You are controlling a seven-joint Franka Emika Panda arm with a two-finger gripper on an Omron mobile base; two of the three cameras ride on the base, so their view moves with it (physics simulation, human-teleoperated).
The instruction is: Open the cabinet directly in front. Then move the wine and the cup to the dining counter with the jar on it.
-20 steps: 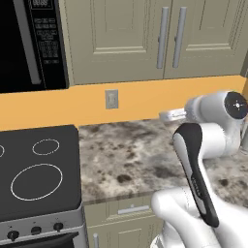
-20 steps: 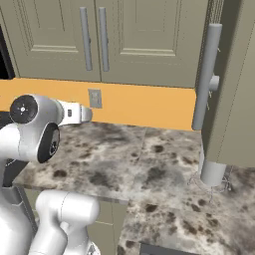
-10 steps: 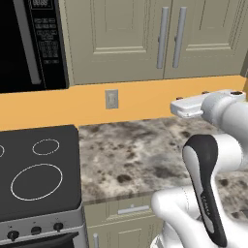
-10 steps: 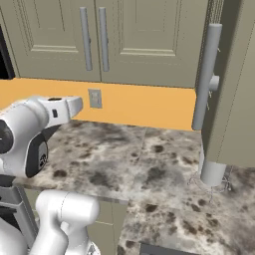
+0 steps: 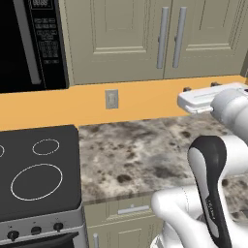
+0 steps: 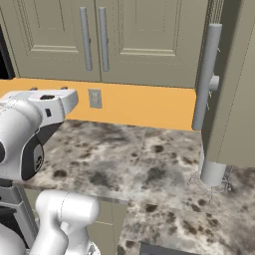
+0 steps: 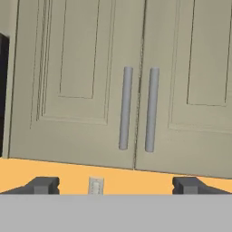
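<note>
Two long grey handles (image 7: 138, 109) stand straight up and down, side by side, where the closed doors of the cabinet (image 7: 86, 68) meet — up and ahead of the gripper (image 7: 115, 185). Its jaws are spread wide, holding nothing. Open air lies between them, with the stone counter (image 5: 140, 150) below.
</note>
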